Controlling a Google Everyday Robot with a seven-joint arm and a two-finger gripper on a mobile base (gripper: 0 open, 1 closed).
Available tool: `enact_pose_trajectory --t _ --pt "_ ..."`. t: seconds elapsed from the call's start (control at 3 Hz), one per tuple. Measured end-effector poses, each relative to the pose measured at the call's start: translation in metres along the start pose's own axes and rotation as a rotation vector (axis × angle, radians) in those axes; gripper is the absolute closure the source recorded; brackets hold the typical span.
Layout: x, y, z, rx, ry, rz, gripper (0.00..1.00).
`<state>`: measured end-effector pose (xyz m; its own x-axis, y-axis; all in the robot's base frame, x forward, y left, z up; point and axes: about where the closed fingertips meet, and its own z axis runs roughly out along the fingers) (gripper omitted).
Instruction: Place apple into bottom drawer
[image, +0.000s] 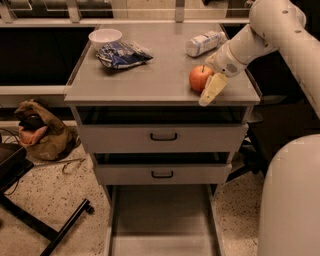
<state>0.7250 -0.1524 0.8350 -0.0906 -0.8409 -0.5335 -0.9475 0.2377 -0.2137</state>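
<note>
The red-orange apple (199, 78) sits on the grey cabinet top (160, 75) near its front right edge. My gripper (209, 91) reaches in from the right on a white arm and is right against the apple's right side, low over the top's front edge. The bottom drawer (160, 220) is pulled out below; its flat grey floor shows nothing in it. The two upper drawers (163, 137) with black handles are pushed in.
A white plastic bottle (204, 43) lies at the back right of the top. A blue snack bag (122, 54) and a white bowl (105, 37) are at the back left. A brown bag (37, 132) and a black chair base (45, 225) are on the floor to the left.
</note>
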Motion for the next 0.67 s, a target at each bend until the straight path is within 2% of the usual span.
enact_pose_trajectory --t 0.33,0.67 --pt "0.000 0.000 0.000 0.000 0.000 0.000 0.00" --pt "-0.023 -0.004 0.005 -0.005 -0.003 -0.042 0.00"
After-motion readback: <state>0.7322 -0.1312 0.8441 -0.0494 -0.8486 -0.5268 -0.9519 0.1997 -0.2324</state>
